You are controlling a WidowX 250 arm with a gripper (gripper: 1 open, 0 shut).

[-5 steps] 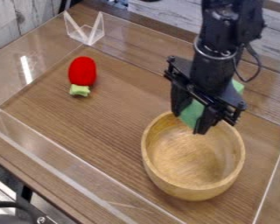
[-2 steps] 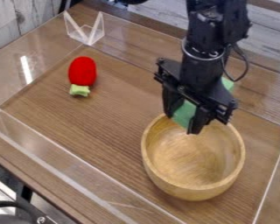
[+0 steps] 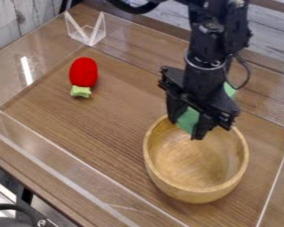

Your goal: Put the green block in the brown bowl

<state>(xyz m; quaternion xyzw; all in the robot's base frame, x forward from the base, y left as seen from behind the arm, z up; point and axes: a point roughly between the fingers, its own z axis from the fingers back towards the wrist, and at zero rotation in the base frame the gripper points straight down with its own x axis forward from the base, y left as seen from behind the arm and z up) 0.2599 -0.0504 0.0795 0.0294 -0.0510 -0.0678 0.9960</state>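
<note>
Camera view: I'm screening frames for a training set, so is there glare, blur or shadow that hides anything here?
Camera view: pale glare streaks the clear panel at upper left; the picture is soft overall; the end effector hides most of the green block; the bowl and red object read clearly.

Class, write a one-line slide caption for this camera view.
Gripper holds the green block over the far rim of the brown bowl.

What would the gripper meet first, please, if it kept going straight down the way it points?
Probably the inside of the bowl: the gripper, shut on the green block, hangs over its far rim, though depth is unclear.
</note>
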